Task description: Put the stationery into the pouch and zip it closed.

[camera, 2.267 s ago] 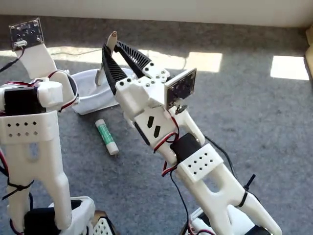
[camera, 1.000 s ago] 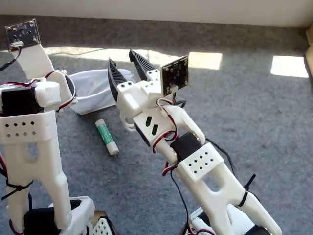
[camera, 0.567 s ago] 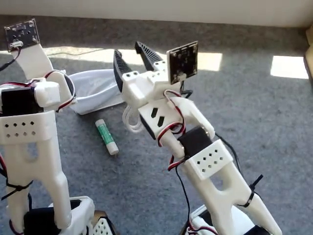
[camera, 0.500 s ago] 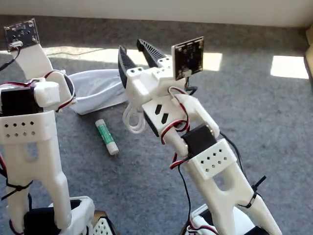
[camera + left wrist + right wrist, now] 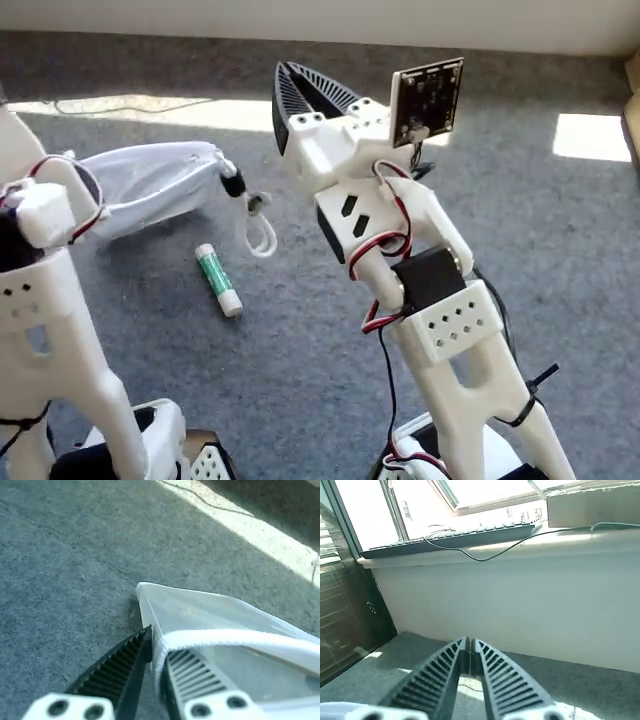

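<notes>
High view: the white mesh pouch [image 5: 150, 185] is held up off the grey carpet [image 5: 520, 220]. Its end toward the left arm [image 5: 45, 290] is covered by that arm's upper joint, so from here I can't see how it is held. At the pouch's other end I make out a black zip pull [image 5: 232, 183] with a white cord loop [image 5: 260, 232] trailing off it. I can't tell whether the zip is shut, and nothing reads clearly through the mesh. The green and white glue stick [image 5: 218, 281] lies on the carpet, apart from the pouch on its camera side. The right arm [image 5: 440, 310] stands beyond the pull end of the pouch. The right gripper [image 5: 285, 75] is raised well above it, with its fingers pressed together on nothing.

Left wrist view: the left gripper [image 5: 152, 640] is pinching the white band along the pouch [image 5: 215, 612] edge. One black finger is plain to see, the other shows only through the mesh.

Right wrist view: the right gripper [image 5: 469, 647] points at a pale wall [image 5: 520, 600], its ribbed fingers touching at their tips. A keyboard [image 5: 450, 534] and a cable [image 5: 490, 555] sit on the sill [image 5: 580, 540] above.
</notes>
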